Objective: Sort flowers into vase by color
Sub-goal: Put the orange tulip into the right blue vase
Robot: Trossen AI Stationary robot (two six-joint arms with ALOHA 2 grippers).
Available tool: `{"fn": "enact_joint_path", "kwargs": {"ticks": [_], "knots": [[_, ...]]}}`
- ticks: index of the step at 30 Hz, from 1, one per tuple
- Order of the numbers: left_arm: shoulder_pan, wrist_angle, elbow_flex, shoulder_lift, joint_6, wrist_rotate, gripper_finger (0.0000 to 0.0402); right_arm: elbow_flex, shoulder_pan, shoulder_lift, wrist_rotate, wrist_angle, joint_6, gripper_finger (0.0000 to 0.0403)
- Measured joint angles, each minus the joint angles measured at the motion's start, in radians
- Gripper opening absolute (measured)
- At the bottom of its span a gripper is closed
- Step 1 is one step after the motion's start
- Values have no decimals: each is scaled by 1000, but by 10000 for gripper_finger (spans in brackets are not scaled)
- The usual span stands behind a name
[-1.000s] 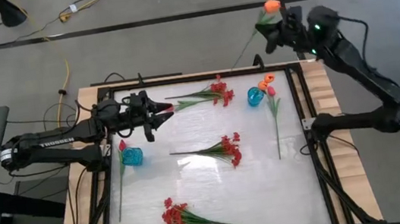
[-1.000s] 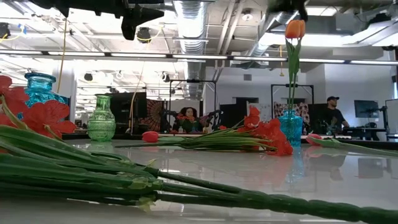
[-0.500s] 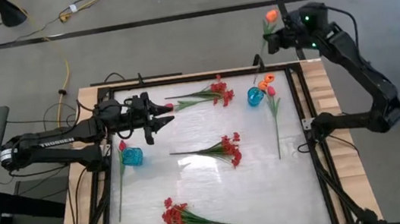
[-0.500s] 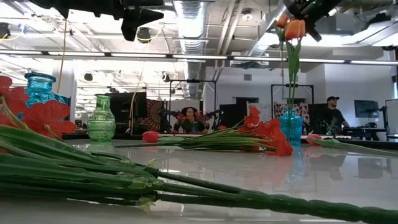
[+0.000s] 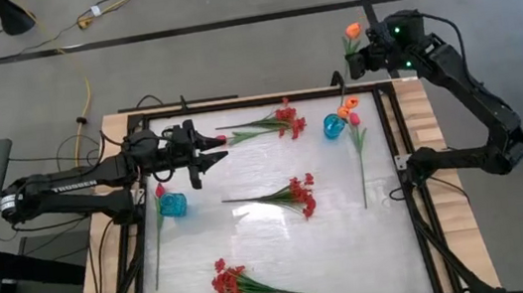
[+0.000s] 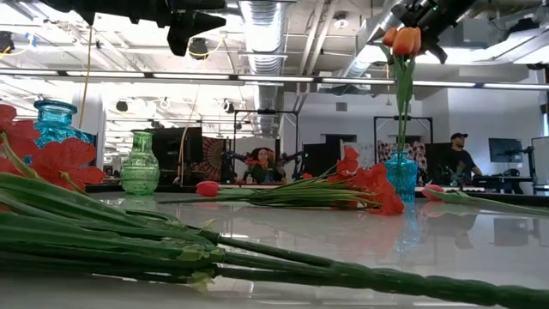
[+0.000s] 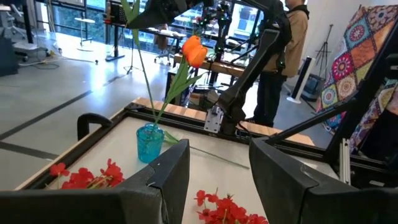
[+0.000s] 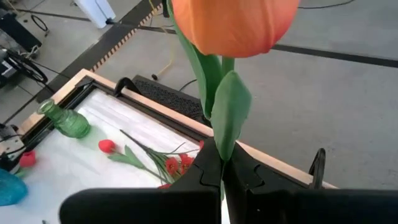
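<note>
White table (image 5: 272,235) with scattered flowers: right gripper (image 5: 365,42), clamped on an orange tulip (image 5: 353,30), above the blue vase (image 5: 334,127); left gripper (image 5: 214,147) parted, empty.

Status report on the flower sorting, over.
Right gripper shut on orange tulip, high above blue vase. Left gripper open, waiting over table. Nothing in the way.

Tulip I am holding (image 8: 233,22): glowing orange, green stem
Sprays (image 5: 298,195): showing red, green stems
Vase near me (image 5: 173,205): shining blue
Far vase (image 6: 140,163): looking green
Table (image 5: 354,245): looking white
My arms (image 5: 66,185): looking black
</note>
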State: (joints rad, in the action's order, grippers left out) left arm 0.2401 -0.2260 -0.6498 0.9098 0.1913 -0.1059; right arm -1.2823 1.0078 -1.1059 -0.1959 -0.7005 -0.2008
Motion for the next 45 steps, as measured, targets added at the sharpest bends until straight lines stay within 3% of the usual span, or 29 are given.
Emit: {"fn": "enact_joint_path", "kwargs": {"ticks": [5, 16, 27, 45], "knots": [[0, 0, 0, 0, 1, 0, 155, 0, -29, 2, 69, 5, 16, 25], [0, 5, 0, 0, 2, -9, 155, 3, -66, 7, 116, 22, 56, 24], [0, 9, 0, 0, 1, -14, 155, 244, -73, 234, 146, 258, -19, 24], [0, 4, 0, 0, -13, -11, 155, 257, -134, 216, 143, 206, -35, 24]]}}
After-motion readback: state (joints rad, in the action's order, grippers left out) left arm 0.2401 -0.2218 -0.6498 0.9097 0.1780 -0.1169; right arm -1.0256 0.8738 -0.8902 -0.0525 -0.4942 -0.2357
